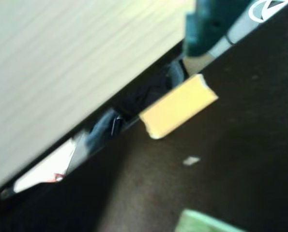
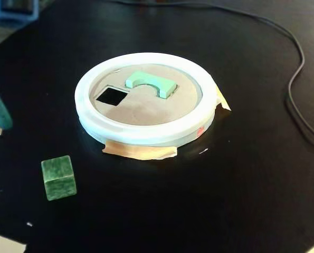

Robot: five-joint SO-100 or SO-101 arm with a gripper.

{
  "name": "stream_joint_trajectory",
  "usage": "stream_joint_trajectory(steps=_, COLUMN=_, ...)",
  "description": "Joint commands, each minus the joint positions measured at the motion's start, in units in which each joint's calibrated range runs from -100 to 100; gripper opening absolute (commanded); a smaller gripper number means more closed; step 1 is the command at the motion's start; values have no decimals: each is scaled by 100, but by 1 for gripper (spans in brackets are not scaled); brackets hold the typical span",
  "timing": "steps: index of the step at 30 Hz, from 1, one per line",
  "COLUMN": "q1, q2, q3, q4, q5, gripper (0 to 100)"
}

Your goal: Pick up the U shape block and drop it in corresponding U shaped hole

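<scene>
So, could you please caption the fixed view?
U shape block sits on the white-ringed disc; green cube rests nearby.

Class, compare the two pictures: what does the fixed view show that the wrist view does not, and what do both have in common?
Only the fixed view shows the white-ringed tan disc, the U shape block resting on it, partly sunk, the plain square cutout, the dark green cube and a black cable. Only the wrist view shows a pale wooden surface. Both share the black mat. The wrist view is blurred.
</scene>
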Motion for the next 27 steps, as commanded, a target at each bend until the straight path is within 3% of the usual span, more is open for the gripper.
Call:
stream_joint_trajectory(steps=1, q1=115, q2=-1753, q3=597, q4=-58, q5=15, gripper=83)
stream_joint_trajectory(steps=23, q1=289, q2=-2012, q3=2346, q4=-58, q5=29, gripper=83)
stream_joint_trajectory(steps=27, q1=277, q2=-2138, q3=2355, q4=-58, q5=474, gripper=82)
